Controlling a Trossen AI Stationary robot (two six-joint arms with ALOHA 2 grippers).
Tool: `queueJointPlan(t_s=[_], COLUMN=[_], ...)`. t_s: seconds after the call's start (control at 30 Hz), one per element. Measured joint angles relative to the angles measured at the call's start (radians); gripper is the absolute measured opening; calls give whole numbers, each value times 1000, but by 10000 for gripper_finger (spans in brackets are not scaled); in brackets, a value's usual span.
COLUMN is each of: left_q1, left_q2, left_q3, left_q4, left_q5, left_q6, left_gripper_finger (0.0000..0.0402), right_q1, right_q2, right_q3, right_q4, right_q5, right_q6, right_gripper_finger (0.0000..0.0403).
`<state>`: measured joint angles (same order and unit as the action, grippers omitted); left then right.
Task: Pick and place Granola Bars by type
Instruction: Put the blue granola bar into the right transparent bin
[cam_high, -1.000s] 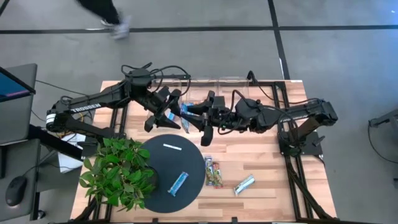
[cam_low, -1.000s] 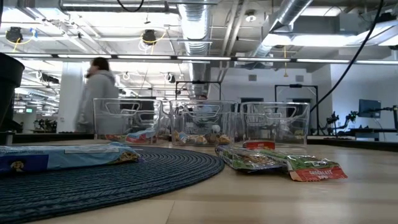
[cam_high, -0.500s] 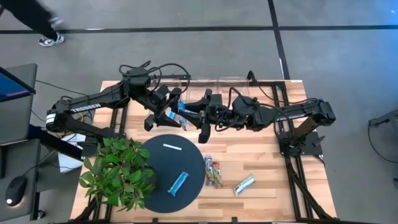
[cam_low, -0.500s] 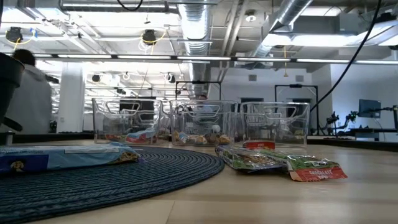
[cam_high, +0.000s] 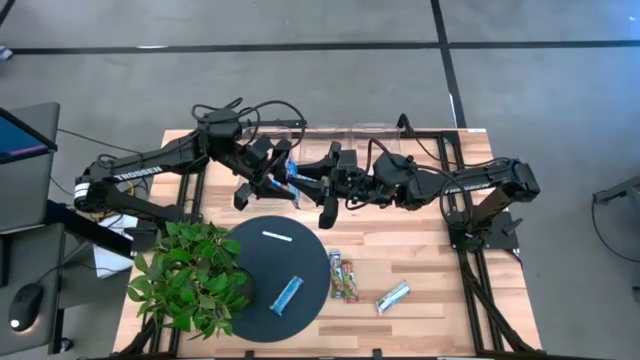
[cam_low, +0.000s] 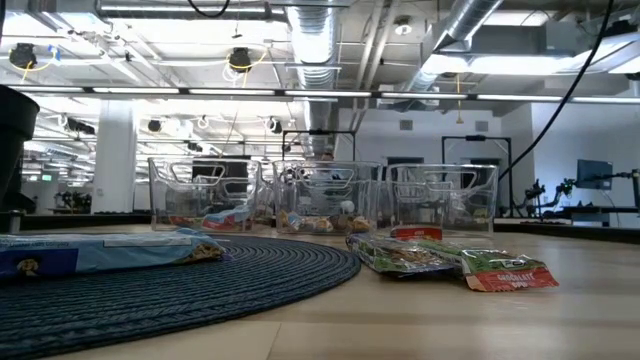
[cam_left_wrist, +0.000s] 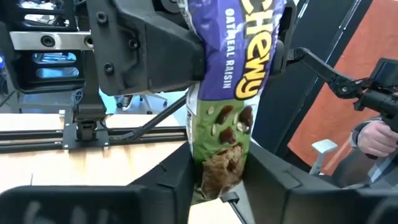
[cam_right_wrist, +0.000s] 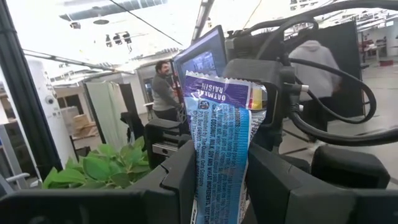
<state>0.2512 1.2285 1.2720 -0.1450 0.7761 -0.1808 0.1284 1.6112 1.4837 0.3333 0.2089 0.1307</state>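
One blue-purple and green granola bar (cam_high: 291, 180) hangs in the air over the table's far middle, between my two grippers. My left gripper (cam_high: 281, 177) comes from the left and my right gripper (cam_high: 304, 184) from the right, both shut on it. A blue bar (cam_high: 287, 293) lies flat on the dark round mat (cam_high: 262, 262). Red-orange bars (cam_high: 343, 278) and a silvery-green bar (cam_high: 392, 296) lie flat on the wood near the front. My left gripper pinches the bar's green end (cam_left_wrist: 217, 163) between its two fingers (cam_left_wrist: 169, 182), level, from the table's left, across the bar. The wrapper narrows there. The bar is lifted clear. My right gripper pinches the bar's other end (cam_right_wrist: 217, 186) between its fingers (cam_right_wrist: 183, 169), level, from the table's right, across the bar; that end also looks narrowed.
Three clear bins (cam_low: 325, 195) stand along the far edge with bars inside. A leafy plant (cam_high: 190, 275) stands at the near left corner. A thin white strip (cam_high: 276, 236) lies on the mat. In the low view the blue bar (cam_low: 100, 250) and the front bars (cam_low: 440, 262) lie close.
My left gripper has closed on the bar, my right gripper staying shut on it. A person has walked off along the floor beyond the far edge.
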Motion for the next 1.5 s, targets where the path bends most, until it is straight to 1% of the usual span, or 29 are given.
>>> queueJointPlan(t_s=[0.13,0.23,0.47,0.57,0.73,0.97,1.07,1.13,1.23,1.3,1.4,1.5], left_q1=[0,-1,-1,-1,-1,0,0,0,0,0,0,0], left_q2=[0,0,0,0,0,0,0,0,0,0,0,0], left_q3=[0,0,0,0,0,0,0,0,0,0,0,0], left_q4=[-1,0,-1,-2,-49,-105,-128,-139,-152,-156,-157,-149], left_q5=[-5,-20,-26,-26,-70,-131,-172,-213,-281,-330,-400,-441], left_q6=[0,0,-1,-2,0,16,17,22,26,37,49,63], left_gripper_finger=[79,62,55,56,55,55,55,55,55,55,55,55], right_q1=[1,2,6,12,15,16,22,33,58,69,77,76], right_q2=[0,0,0,0,-3,-6,-13,-17,-25,-28,-27,-21], right_q3=[0,0,0,0,0,0,0,2,2,2,2,2], right_q4=[-2,-4,-5,5,6,-14,-52,-81,-141,-162,-178,-173], right_q5=[0,1,3,3,16,31,94,178,329,390,426,442], right_q6=[1,19,34,26,27,28,35,40,45,44,44,46], right_gripper_finger=[113,113,114,122,161,245,266,271,271,271,271,271])
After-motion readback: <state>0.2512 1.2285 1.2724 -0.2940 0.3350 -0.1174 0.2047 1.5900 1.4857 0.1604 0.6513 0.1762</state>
